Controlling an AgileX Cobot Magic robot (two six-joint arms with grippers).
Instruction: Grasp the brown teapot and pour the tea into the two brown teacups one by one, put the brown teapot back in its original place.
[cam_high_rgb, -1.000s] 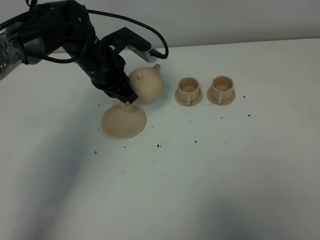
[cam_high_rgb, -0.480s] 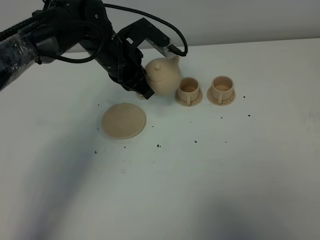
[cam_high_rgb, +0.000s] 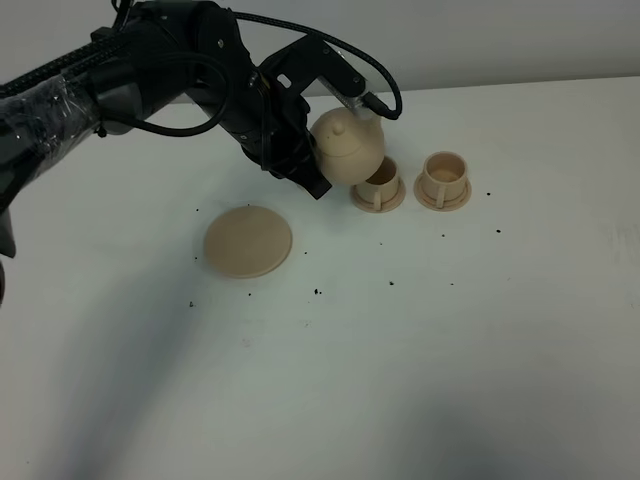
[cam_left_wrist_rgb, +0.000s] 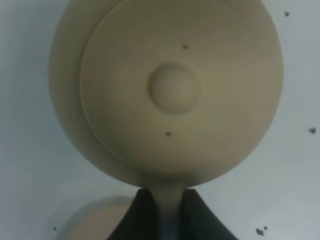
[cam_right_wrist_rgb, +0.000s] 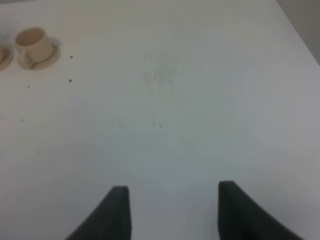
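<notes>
A white table (cam_high_rgb: 450, 350), dotted with small dark specks (cam_high_rgb: 317, 292), meets a plain grey wall (cam_high_rgb: 500, 40) behind; soft shadows (cam_high_rgb: 100, 390) lie on it.

The teapot (cam_high_rgb: 348, 147) hangs above the left cup (cam_high_rgb: 383, 184); the other cup (cam_high_rgb: 443, 178) stands just right of it; the big saucer (cam_high_rgb: 248, 241) lies left, nearer the front.

Moved: brown teapot (cam_high_rgb: 348, 146), gripped at its handle by the left gripper (cam_high_rgb: 316, 182), went from beside the large saucer (cam_high_rgb: 248, 241) toward 3 o'clock. It now overlaps the nearer teacup (cam_high_rgb: 378, 188). Saucer fully uncovered.
</notes>
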